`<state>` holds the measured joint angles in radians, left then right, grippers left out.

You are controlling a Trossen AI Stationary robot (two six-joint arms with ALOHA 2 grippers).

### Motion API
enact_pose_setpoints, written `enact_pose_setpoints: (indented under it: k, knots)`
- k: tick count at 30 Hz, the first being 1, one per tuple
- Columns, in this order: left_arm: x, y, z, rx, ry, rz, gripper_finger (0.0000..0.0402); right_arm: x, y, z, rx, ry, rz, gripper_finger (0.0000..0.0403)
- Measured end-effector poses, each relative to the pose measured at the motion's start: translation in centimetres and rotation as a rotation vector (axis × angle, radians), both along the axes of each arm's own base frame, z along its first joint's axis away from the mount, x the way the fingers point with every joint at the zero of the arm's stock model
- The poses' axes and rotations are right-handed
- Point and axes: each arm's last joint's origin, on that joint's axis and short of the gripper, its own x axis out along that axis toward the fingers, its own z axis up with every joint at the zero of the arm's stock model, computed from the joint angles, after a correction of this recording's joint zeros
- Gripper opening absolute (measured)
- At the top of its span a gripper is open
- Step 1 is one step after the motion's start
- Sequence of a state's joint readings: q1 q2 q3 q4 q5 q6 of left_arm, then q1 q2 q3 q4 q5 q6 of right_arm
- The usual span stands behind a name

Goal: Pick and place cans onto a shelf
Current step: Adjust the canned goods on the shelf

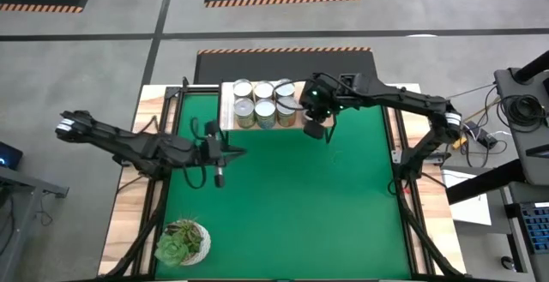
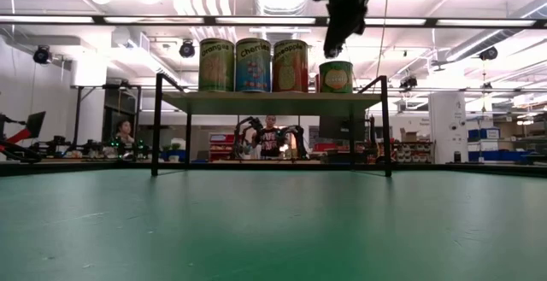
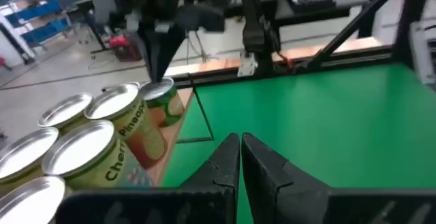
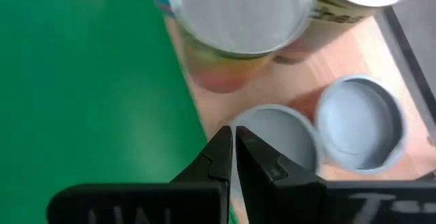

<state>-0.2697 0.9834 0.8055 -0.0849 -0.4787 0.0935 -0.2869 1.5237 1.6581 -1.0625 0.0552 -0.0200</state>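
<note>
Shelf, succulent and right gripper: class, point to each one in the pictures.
Shelf (image 2: 273,102): low view, front edge of the board.
Succulent (image 1: 179,243): high view, middle of its leaves.
Right gripper (image 4: 233,144): right wrist view, between the shut fingertips.

1. Open green mat (image 1: 292,196) across centre and lower frame.
2. Blocked top centre: cans (image 1: 264,102) crowd shelf (image 1: 226,111).
3. Blocked lower left by succulent (image 1: 182,241).
</note>
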Motion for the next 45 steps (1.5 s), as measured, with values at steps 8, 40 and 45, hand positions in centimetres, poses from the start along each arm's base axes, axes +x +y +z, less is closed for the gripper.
enact_pose_setpoints:
  k: [8, 40, 45]
  knots:
    - [5.5, -0.9, -2.1, 0.111, 0.175, 0.087, 0.0, -0.8, 3.9, 0.1, -0.029, -0.101, 0.112, 0.0009]
    - [11.5, 5.2, -6.4, 0.23, 0.395, 0.453, 0.0, -4.1, 6.6, -2.9, -0.097, -0.105, 0.131, 0.0009]
    - [11.5, 5.3, -6.4, 0.227, 0.391, 0.456, 0.0, -4.1, 6.6, -2.9, -0.097, -0.104, 0.131, 0.0009]
